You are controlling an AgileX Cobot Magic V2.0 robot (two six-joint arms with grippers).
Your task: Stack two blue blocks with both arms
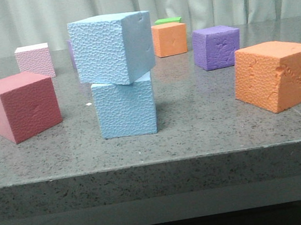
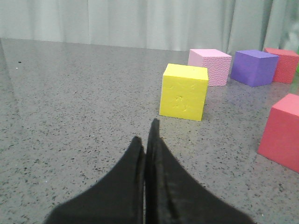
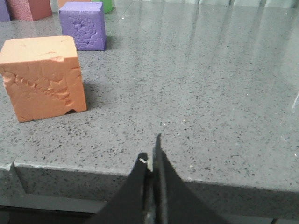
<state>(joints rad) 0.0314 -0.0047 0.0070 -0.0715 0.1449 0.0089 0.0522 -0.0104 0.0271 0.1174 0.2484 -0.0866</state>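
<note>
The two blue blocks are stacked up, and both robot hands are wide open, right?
Not quite. The two blue blocks are stacked, the top blue block on the bottom blue block, as the front view shows. But the left gripper and right gripper are shut, fingers together, in the wrist views.

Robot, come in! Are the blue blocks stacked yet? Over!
Left gripper shut, empty. Right gripper shut, empty. Top blue block sits on bottom blue block, twisted, overhanging. Nothing in the way.
</note>
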